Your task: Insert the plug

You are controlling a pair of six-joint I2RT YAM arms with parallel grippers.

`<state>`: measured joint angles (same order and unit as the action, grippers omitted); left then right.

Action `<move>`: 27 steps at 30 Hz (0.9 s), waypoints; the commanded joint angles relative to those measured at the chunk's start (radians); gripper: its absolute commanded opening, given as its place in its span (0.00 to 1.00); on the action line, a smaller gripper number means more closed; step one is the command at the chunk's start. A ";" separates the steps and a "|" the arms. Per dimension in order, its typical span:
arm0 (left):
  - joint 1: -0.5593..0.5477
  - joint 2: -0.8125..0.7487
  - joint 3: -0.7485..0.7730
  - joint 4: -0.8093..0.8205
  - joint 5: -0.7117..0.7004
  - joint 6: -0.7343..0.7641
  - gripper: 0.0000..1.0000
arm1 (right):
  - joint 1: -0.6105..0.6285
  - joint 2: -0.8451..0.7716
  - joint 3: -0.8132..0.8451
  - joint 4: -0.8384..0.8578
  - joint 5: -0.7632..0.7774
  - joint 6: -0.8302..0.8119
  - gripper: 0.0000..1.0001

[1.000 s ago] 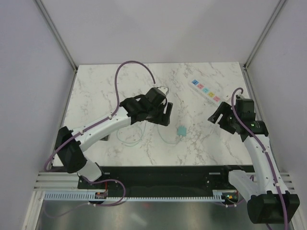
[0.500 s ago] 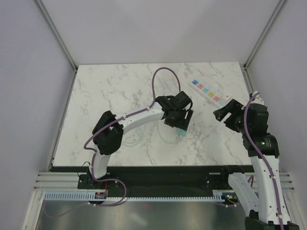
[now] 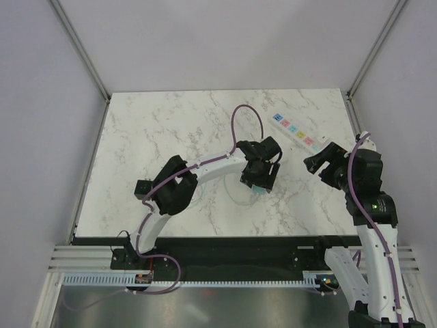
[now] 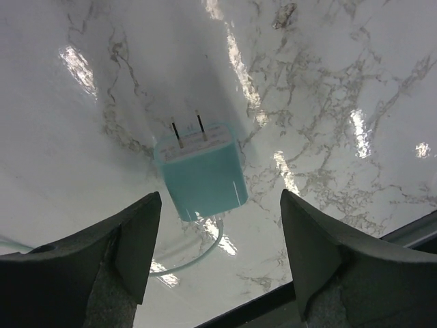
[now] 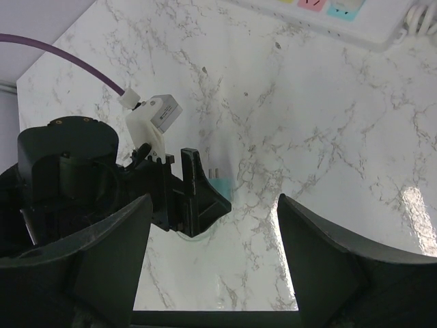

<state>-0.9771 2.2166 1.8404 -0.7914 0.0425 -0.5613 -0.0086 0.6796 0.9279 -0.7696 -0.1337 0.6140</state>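
Marble table (image 3: 150, 137) is carrying everything. Power strip (image 3: 293, 130) is lying at 1 o'clock, well apart from the plug (image 4: 201, 174). Left gripper (image 4: 218, 205) is hanging over the plug with its fingers spread, one on either side, touching nothing. I'm seeing the plug, teal, lying flat around 4 o'clock of centre, with its prongs (image 4: 188, 128) pointing to 12 in the wrist view. Right gripper (image 5: 213, 205) is hovering at 3 o'clock, spread and gripping nothing.
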 commanded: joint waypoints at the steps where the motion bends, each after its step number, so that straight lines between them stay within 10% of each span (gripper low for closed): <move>1: 0.006 0.029 0.052 -0.034 -0.039 -0.045 0.77 | 0.004 -0.014 -0.008 0.030 -0.004 0.004 0.82; 14: 0.028 0.121 0.143 -0.046 -0.038 -0.035 0.64 | 0.004 -0.008 -0.021 0.039 -0.014 -0.005 0.82; 22: 0.063 0.072 0.109 -0.031 0.089 -0.052 0.02 | 0.004 0.003 -0.081 0.102 -0.049 0.001 0.82; 27: 0.136 -0.110 -0.035 0.200 0.441 -0.214 0.02 | 0.004 0.105 -0.086 0.259 -0.070 0.062 0.83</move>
<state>-0.8944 2.2803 1.8702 -0.7525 0.2211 -0.6415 -0.0082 0.7185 0.8116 -0.6495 -0.1875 0.6361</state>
